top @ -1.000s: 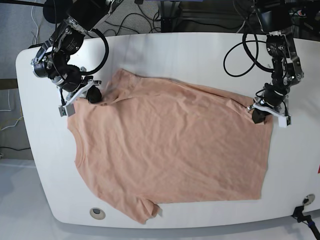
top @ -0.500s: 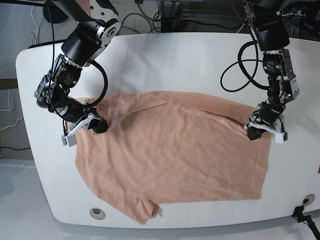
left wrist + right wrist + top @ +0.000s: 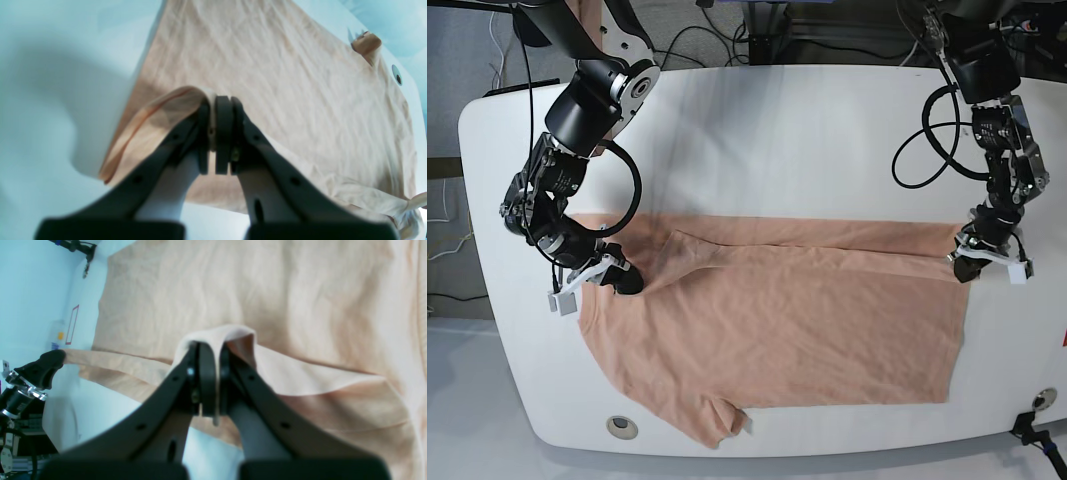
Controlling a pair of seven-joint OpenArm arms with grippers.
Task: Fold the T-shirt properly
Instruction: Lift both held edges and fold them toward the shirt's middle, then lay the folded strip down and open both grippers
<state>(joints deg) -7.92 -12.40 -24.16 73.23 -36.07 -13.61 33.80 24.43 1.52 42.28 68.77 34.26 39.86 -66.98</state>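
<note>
The peach T-shirt [image 3: 777, 320] lies on the white table [image 3: 777, 130], with its far edge lifted and drawn over toward the front. My left gripper [image 3: 967, 268] is shut on the shirt's far right corner. In the left wrist view it [image 3: 217, 110] pinches a fold of the fabric [image 3: 267, 66]. My right gripper [image 3: 622, 280] is shut on the shirt's far left part by the shoulder. In the right wrist view it [image 3: 210, 353] holds a raised fold of the fabric [image 3: 233, 290]. The near sleeve [image 3: 717, 420] lies with its end curled up by the table's front edge.
A round grommet [image 3: 622, 427] sits in the table at the front left. A black clamp [image 3: 1037, 425] is at the front right edge. Loops of cable [image 3: 922, 150] hang from the arm on the right, and another loop [image 3: 632, 185] from the arm on the left.
Both grippers have moved toward the front with the shirt's far edge, so more bare table shows behind it. The folded edge now runs straight between the two grippers.
</note>
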